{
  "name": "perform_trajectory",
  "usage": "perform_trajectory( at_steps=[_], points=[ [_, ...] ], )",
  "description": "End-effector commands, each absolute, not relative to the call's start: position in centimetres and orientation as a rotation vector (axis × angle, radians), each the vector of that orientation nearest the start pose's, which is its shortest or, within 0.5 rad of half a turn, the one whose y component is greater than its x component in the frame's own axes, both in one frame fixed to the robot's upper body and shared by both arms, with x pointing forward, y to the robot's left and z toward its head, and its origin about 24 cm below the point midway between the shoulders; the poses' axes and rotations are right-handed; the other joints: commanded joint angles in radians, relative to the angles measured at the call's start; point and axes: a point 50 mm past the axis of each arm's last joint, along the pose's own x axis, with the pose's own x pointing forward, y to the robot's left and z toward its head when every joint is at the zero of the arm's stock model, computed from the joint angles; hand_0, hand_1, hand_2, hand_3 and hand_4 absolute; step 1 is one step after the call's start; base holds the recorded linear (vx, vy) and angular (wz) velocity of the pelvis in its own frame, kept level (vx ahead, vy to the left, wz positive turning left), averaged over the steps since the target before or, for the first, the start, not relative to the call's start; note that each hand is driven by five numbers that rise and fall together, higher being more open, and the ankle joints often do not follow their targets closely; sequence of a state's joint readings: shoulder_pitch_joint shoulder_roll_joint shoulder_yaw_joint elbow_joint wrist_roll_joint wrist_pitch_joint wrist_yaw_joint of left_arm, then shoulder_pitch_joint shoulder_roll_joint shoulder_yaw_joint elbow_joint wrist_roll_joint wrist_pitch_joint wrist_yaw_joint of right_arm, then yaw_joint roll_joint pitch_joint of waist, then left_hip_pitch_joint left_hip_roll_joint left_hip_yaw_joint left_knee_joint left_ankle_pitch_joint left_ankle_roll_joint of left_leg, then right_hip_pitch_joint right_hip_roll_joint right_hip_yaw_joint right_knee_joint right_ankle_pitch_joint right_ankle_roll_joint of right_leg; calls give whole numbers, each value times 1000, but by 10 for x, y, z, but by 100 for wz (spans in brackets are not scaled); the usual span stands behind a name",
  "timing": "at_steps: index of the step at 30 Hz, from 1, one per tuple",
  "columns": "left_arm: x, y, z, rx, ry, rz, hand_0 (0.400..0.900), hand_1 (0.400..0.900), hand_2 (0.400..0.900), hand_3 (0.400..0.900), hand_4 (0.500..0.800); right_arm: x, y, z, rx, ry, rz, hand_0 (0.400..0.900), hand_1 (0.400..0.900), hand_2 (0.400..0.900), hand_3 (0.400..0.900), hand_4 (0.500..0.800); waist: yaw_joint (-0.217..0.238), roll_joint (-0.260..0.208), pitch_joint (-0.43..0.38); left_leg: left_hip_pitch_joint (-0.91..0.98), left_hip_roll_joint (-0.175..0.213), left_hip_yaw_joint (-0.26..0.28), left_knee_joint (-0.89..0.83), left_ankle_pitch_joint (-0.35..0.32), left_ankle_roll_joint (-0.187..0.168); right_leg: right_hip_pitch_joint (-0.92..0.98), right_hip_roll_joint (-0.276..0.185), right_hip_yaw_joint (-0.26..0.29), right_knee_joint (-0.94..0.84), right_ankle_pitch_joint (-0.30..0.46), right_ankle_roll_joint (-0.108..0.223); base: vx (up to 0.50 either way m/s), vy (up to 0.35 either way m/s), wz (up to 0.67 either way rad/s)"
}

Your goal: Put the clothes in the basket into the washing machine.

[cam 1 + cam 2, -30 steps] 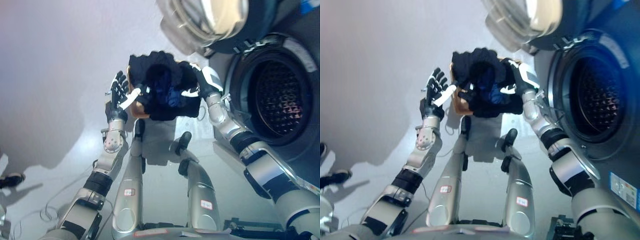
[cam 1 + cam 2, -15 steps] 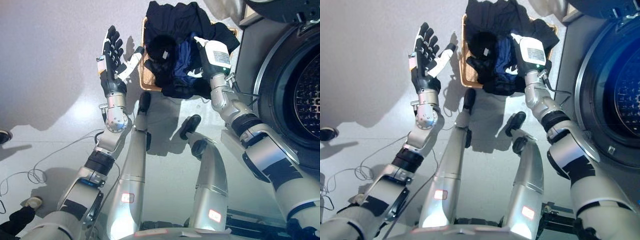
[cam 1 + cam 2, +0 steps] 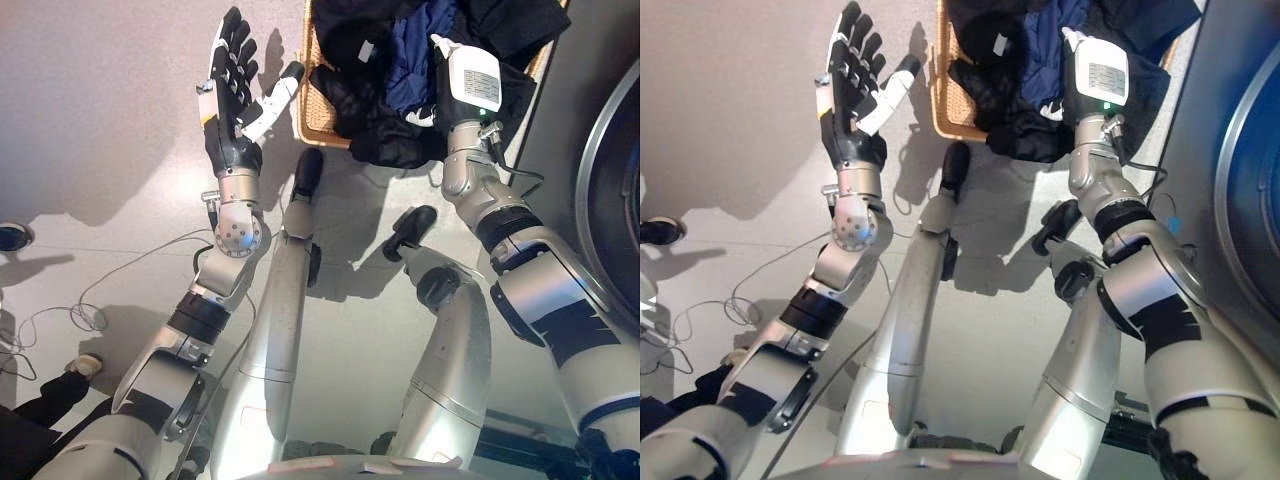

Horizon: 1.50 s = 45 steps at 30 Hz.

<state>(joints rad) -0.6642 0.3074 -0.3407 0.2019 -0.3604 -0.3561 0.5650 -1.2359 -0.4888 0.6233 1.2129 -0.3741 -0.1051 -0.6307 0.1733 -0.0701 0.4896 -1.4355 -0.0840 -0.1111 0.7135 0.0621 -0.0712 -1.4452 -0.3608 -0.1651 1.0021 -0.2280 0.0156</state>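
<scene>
A wicker basket stands on the floor at the top of the view, heaped with dark clothes and one blue garment. My right hand reaches down toward the heap at the basket's right side, its fingers open over the dark cloth. My left hand is raised left of the basket, apart from it, open with fingers spread and holding nothing. The washing machine's round door opening shows only as a curved rim at the right edge.
Grey floor spreads to the left of the basket. A person's shoe sits at the left edge, and another shoe with a dark trouser leg shows at the lower left. The machine's front closes off the right side.
The camera has tipped downward, so the basket slid to the top edge and the drum left the view. My right hand has come down toward the clothes; my left hand stays open beside the basket.
</scene>
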Motion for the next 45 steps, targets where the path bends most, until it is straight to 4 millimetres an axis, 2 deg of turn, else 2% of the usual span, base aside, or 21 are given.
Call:
perform_trajectory(
  at_steps=[1, 6, 13, 14, 15, 24, 32, 37, 38, 41, 45],
  points=[
    [305, 112, 211, -270, -815, 51, 900, 900, 900, 900, 800, 414, -200, 230, -1234, -508, -526, 900, 900, 900, 900, 800, 28, 90, -138, -31, -34, 0, 182, -244, 70, -79, 0, 75, 15, 28, 124, -16, 15, 10],
    [301, 110, 214, -281, -832, 25, 900, 900, 900, 900, 800, 414, -206, 236, -1286, -492, -537, 900, 900, 900, 900, 800, 47, 112, -138, -70, -55, 2, 223, -249, 72, -124, -19, 95, 70, 8, 121, -10, 17, 9],
    [298, 109, 212, -300, -830, 0, 900, 900, 900, 900, 800, 415, -216, 214, -1370, -351, -534, 900, 900, 900, 900, 800, 63, 151, -123, -80, -74, -13, 254, -252, 75, -125, -32, 103, 104, -11, 121, -1, 17, 7],
    [298, 110, 212, -305, -831, -2, 900, 900, 900, 900, 800, 414, -219, 211, -1366, -328, -542, 775, 775, 775, 775, 725, 66, 158, -122, -80, -74, -16, 258, -252, 76, -125, -33, 103, 108, -13, 121, -1, 25, 3],
    [297, 111, 212, -306, -831, -1, 900, 900, 900, 900, 800, 414, -221, 211, -1369, -319, -545, 400, 400, 400, 400, 500, 68, 161, -121, -82, -74, -17, 263, -253, 77, -125, -34, 103, 115, -15, 121, 0, 0, 0],
    [298, 114, 207, -301, -817, 8, 900, 900, 900, 900, 800, 412, -225, 195, -1361, -280, -516, 400, 400, 400, 400, 500, 61, 166, -122, -86, -79, -16, 276, -252, 77, -125, -33, 104, 123, -16, 116, 0, 0, 0],
    [299, 119, 206, -293, -814, 43, 900, 900, 900, 900, 800, 411, -219, 198, -1283, -339, -515, 400, 400, 400, 400, 500, 31, 140, -130, -90, -75, -12, 280, -249, 76, -125, -20, 107, 121, -10, 112, 0, -3, -5],
    [303, 131, 207, -275, -808, 129, 900, 900, 900, 900, 800, 409, -213, 227, -1155, -481, -537, 400, 400, 400, 400, 500, -31, 76, -141, -95, -58, 2, 266, -247, 67, -124, 2, 100, 93, 4, 105, -10, -32, -13],
    [303, 131, 207, -275, -808, 129, 900, 900, 900, 900, 800, 409, -213, 227, -1155, -481, -537, 400, 400, 400, 400, 500, -31, 76, -141, -94, -58, 2, 266, -246, 67, -124, 2, 101, 93, 4, 105, -27, -13, -14],
    [305, 139, 207, -281, -807, 186, 900, 900, 900, 900, 800, 403, -210, 249, -1074, -600, -555, 400, 400, 400, 400, 500, -69, 50, -146, -95, -52, 3, 259, -247, 65, -124, 15, 95, 78, 9, 101, -32, -27, -11],
    [306, 145, 207, -274, -804, 235, 900, 900, 900, 900, 800, 392, -211, 262, -1028, -707, -576, 400, 400, 400, 400, 500, -104, 26, -156, -98, -42, 3, 247, -246, 61, -124, 23, 87, 65, 13, 100, -19, -25, -11]
  ],
)
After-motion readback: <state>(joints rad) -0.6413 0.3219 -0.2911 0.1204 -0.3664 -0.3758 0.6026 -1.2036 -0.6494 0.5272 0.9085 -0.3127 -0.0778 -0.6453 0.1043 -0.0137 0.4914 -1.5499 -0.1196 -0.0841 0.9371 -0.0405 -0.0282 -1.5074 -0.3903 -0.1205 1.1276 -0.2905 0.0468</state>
